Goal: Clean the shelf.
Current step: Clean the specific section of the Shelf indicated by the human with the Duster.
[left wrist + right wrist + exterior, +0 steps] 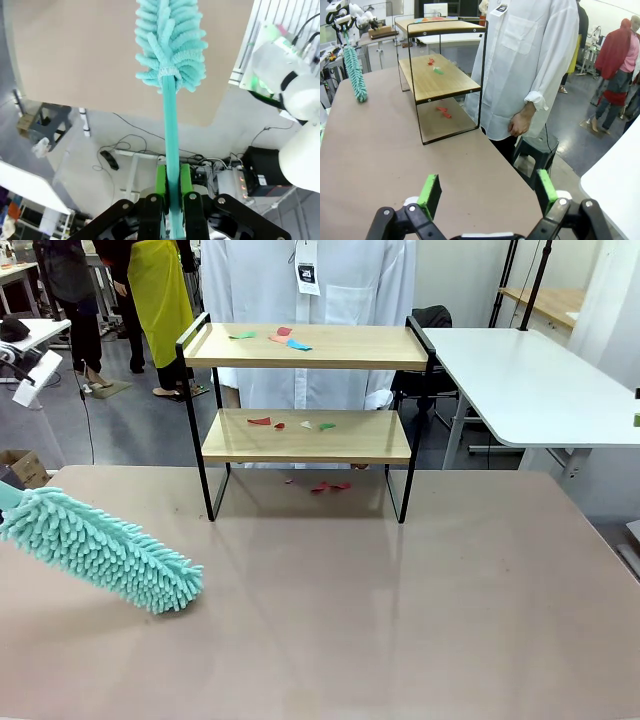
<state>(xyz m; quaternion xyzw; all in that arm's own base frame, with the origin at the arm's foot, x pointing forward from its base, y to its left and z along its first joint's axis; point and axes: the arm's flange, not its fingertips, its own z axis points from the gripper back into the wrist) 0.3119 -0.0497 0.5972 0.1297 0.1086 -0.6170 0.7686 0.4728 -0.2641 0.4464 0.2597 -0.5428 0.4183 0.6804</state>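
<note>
Shelf [360,346] stands on the table [420,620], with paper scraps [287,339] on both boards and on the table under it. Just behind the shelf is a person [530,60] in a white coat. Left of the shelf and nearer, the duster [100,550] slants low; the left gripper [173,176] clamps its handle. The right gripper [488,191], well apart from the shelf, is wide and holds nothing.

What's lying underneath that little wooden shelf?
A few red scraps lie on the table beneath the shelf. The lower board hides its own underside from view.
</note>
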